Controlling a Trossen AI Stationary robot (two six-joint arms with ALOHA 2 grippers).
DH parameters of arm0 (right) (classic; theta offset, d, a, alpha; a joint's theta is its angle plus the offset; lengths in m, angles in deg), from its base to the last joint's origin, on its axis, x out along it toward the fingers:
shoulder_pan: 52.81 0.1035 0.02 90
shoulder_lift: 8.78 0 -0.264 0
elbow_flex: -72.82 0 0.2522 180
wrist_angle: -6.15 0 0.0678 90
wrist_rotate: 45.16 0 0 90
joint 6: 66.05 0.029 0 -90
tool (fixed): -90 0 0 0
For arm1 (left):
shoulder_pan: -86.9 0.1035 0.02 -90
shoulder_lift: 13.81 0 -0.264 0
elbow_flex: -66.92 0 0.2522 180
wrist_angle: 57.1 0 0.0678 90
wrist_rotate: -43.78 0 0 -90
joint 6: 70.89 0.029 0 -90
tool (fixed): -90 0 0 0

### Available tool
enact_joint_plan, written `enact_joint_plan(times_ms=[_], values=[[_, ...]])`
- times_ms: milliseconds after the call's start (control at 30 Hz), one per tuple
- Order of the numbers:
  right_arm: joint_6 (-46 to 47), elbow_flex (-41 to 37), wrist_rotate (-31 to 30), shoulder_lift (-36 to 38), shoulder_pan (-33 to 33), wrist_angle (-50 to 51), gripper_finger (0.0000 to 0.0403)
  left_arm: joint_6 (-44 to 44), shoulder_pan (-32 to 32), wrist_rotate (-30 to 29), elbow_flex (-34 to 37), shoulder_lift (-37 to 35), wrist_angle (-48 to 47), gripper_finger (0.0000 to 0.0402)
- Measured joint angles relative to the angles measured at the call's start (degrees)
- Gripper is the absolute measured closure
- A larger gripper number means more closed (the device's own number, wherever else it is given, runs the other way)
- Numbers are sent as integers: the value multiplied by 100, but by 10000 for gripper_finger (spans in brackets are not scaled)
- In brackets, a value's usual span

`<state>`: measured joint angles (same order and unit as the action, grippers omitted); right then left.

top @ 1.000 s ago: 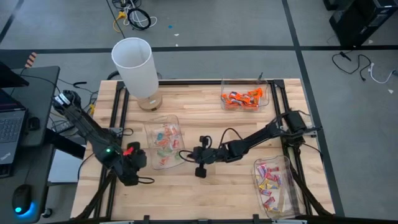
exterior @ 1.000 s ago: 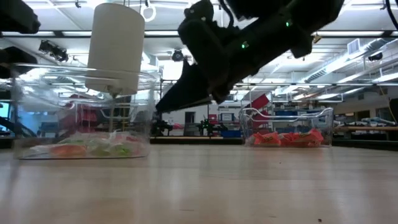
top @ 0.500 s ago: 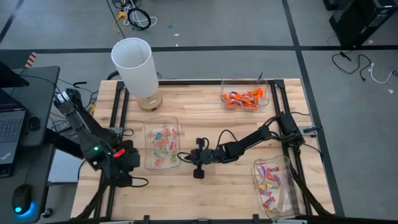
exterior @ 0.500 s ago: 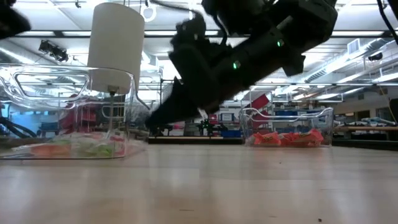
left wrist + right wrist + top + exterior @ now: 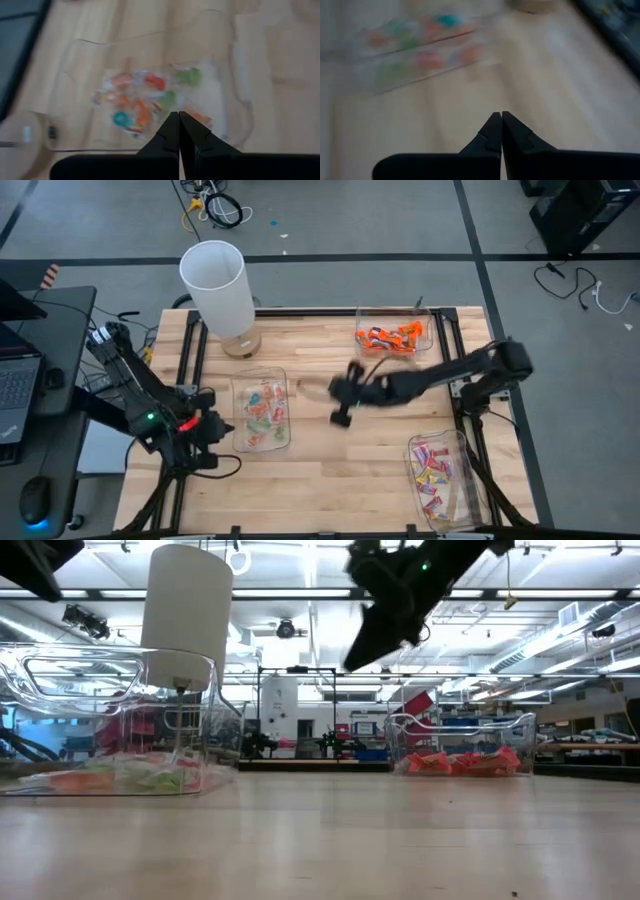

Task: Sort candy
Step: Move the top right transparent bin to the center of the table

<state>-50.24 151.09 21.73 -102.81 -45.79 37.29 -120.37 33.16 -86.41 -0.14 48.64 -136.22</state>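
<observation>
Two arms, right gripper (image 5: pixel 333 387) raised mid-table, left gripper (image 5: pixel 212 427) beside candy (image 5: pixel 264 410), fingers pressed together.

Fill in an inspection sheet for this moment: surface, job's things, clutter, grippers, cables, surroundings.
Surface: light wooden table, bare in the middle.
Job's things: wrapped candy in three clear plastic trays: green-and-pink mix, orange, pink-and-yellow.
Clutter: tall white cylinder at the back left.
Grippers: left gripper beside the mixed tray, fingers shut, empty; right gripper raised over the table's middle, fingers shut, empty.
Cables: coiled cables on the floor behind the table.
Surroundings: grey floor, laptop on a side desk at left.
</observation>
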Motion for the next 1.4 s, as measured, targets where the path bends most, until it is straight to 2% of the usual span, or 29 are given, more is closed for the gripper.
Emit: enact_joint_plan(times_ms=[167, 300, 433, 567, 767, 1000, 1300, 1400], values=[[745, 2, 52, 930, -1115, 758, 403, 0, 0, -381, 0, 2, -246, 401], [1753, 2, 535, 1296, -2016, 906, 403, -2, 0, -510, 0, 4, -239, 402], [2005, 4, 1302, 1221, -2775, 1006, 403, 87, 0, -575, 0, 4, -238, 401], [2020, 4, 1505, 870, -3246, 991, 403, 290, 0, -801, 0, 4, -250, 401], [2018, 2, 1408, 482, -3592, 936, 403, 362, 0, -1001, 2, 4, -429, 401], [1996, 1, 1388, -7, -3692, 706, 403, 407, 0, -1239, 2, 4, -539, 401], [2022, 0, 1347, -33, -3660, 469, 403, 407, 0, -1245, 4, 4, -536, 401], [2056, 0, 964, -49, -3665, 537, 403, 407, 0, -1245, 4, 4, -536, 401]])
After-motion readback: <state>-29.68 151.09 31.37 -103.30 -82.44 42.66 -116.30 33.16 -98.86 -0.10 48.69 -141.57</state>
